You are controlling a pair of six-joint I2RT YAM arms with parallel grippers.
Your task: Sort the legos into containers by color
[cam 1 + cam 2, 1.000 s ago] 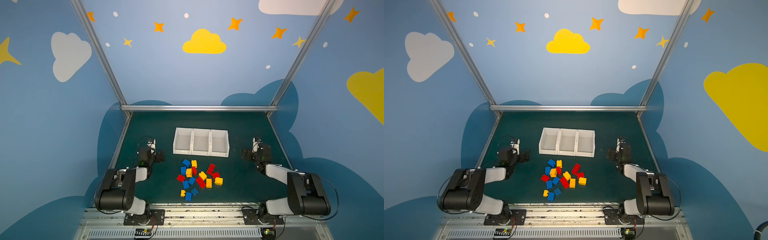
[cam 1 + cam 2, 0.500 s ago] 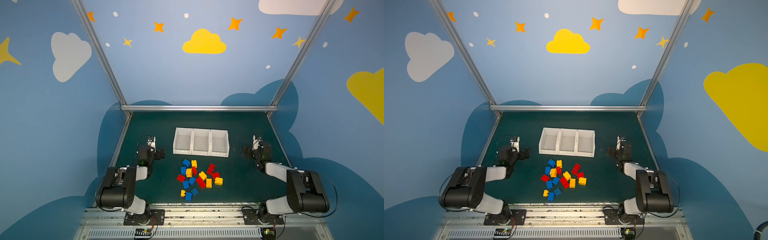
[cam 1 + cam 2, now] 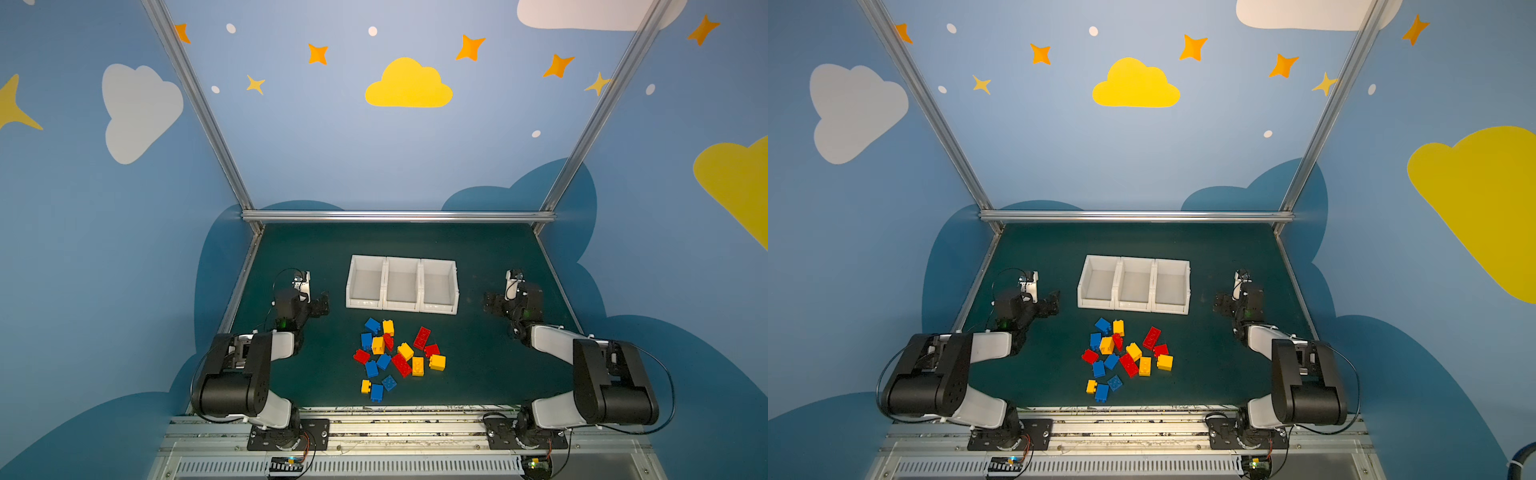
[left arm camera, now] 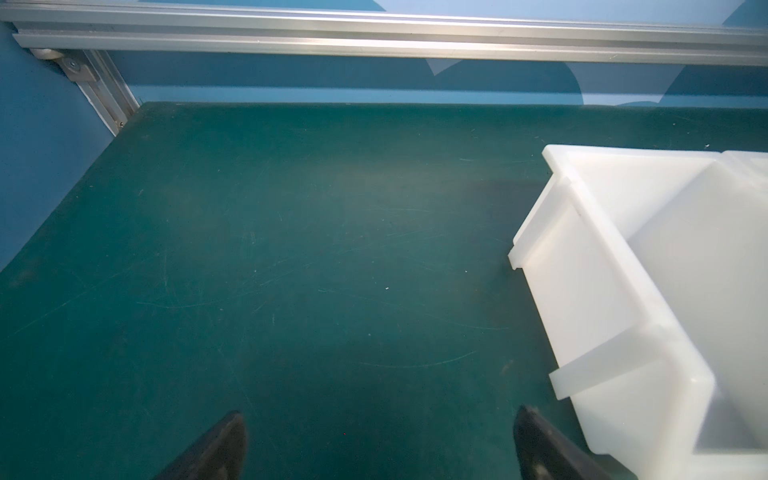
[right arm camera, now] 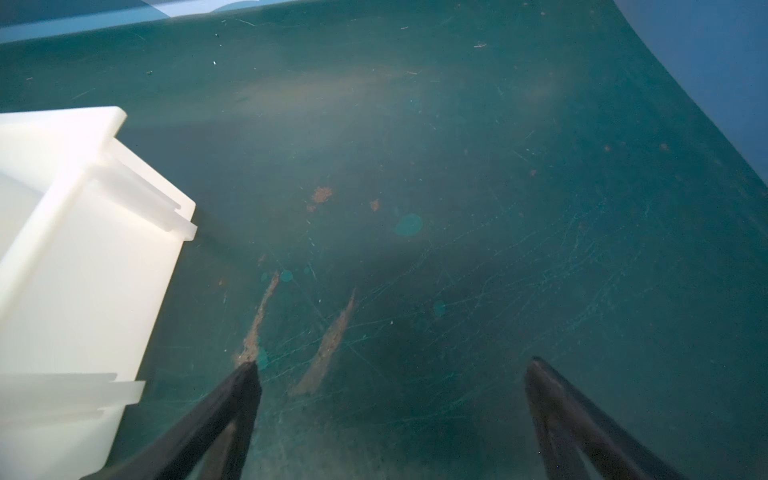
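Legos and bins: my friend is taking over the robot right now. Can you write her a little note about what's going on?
Left gripper: open, empty, beside the left end of the containers.
Right gripper: open, empty, off their right end.
Legos: red, blue and yellow, all in one pile on the table in front of the containers.
Done: nothing sorted; all three containers are empty.
Left: every lego, one color per container.

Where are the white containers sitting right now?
In both top views the containers sit mid-table, just beyond the pile of legos, between the open left gripper and the open right gripper, touching neither.
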